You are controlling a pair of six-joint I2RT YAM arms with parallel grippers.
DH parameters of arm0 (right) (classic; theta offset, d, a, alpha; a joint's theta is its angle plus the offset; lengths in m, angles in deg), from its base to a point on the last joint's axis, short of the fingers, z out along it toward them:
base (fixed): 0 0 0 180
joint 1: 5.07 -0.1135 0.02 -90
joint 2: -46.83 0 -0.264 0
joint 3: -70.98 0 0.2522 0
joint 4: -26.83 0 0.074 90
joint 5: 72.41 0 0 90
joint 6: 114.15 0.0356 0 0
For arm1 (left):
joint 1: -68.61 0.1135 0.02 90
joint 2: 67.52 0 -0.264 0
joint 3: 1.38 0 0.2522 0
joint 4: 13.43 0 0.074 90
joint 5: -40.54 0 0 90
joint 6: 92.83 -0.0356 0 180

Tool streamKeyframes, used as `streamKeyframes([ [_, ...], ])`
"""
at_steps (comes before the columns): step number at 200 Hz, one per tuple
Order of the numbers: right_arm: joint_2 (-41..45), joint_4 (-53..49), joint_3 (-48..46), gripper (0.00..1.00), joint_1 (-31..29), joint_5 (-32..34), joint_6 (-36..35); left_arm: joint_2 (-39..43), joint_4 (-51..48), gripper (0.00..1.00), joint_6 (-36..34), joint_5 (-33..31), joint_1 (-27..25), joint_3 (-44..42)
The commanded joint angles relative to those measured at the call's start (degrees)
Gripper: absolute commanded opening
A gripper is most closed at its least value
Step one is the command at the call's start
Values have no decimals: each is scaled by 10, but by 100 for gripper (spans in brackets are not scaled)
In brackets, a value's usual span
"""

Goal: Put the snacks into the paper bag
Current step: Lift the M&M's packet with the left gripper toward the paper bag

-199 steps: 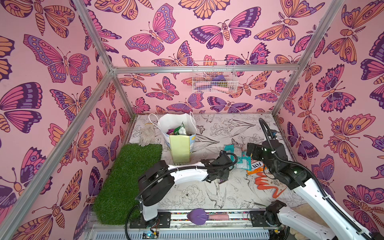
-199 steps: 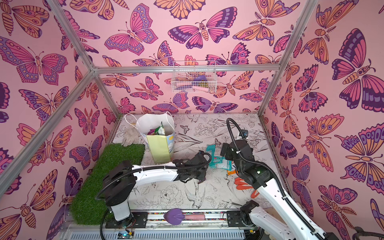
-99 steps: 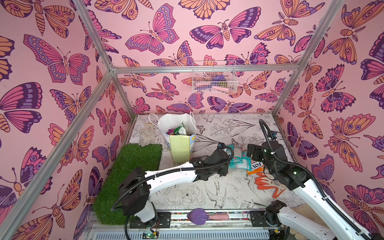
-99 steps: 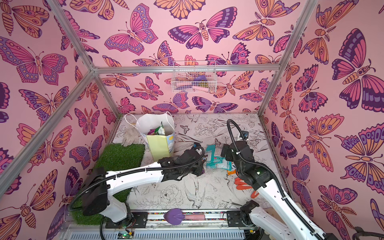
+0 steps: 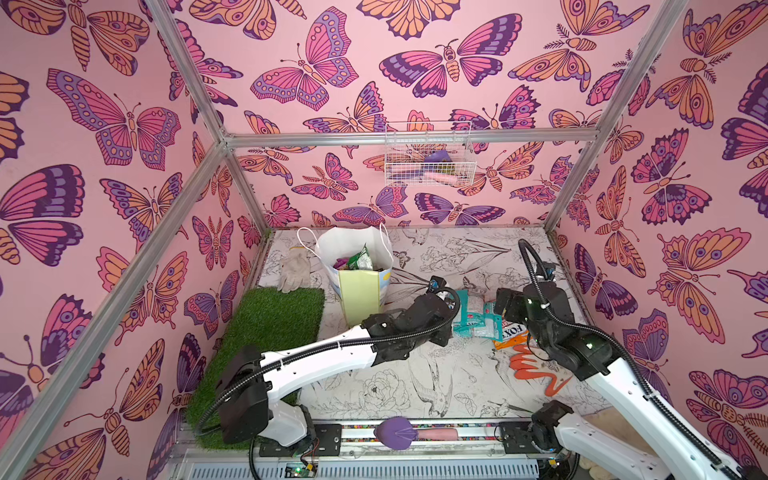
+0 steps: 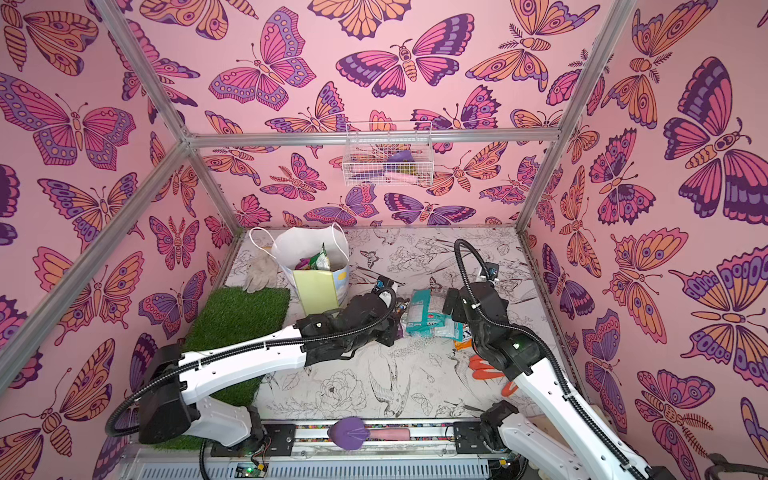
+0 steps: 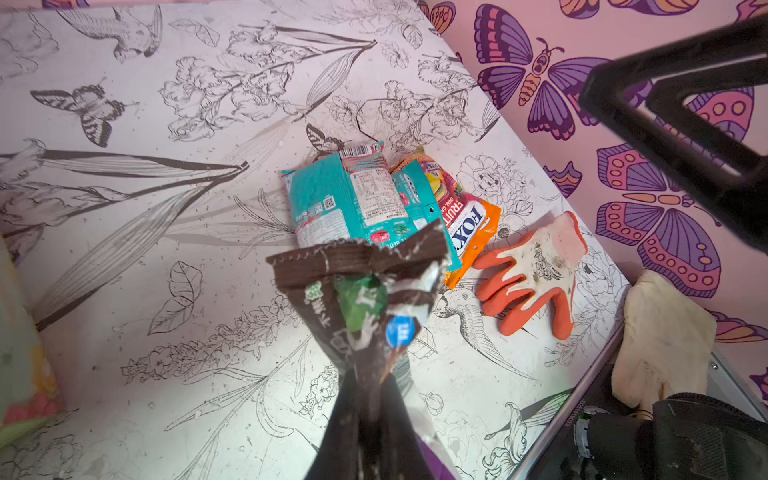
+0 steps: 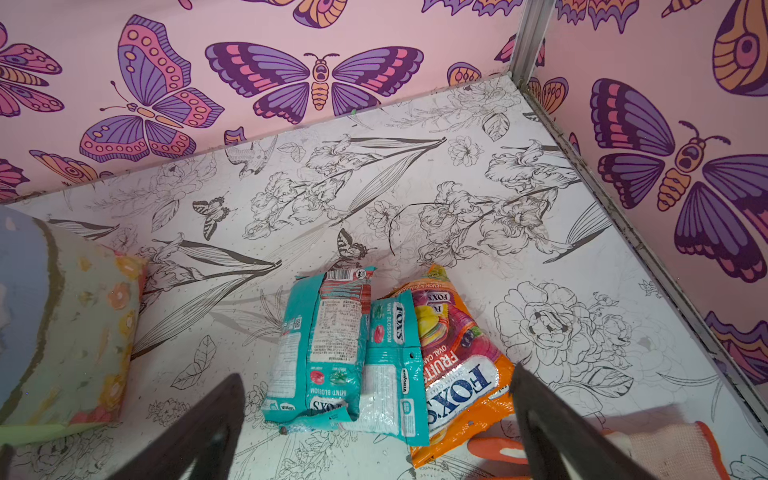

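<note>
Brown M&M's packet [image 7: 365, 299] sits pinched in the left hand [image 7: 370, 399].

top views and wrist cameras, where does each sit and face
Top views: high in front, looking down on table, paper bag, left arm, right arm.
Left wrist: looks past the left hand, shut on the M&M's packet.
Right wrist: looks down through the open right hand.
Both wrists share the teal packets and orange Fox's bag.
</note>
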Motion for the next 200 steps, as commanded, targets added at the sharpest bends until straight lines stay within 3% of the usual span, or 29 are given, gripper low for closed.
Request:
streamKeyframes([
  [1,3,-13,-4,99,5,6,10,22,-15,8,-38,-31,-4,11],
  [85,1,-8,-7,99,5,-2,9,64,-37,7,-132,-93,-1,67],
  [200,-3,2,-8,99,5,-10,6,130,-46,5,-165,-76,61,87],
])
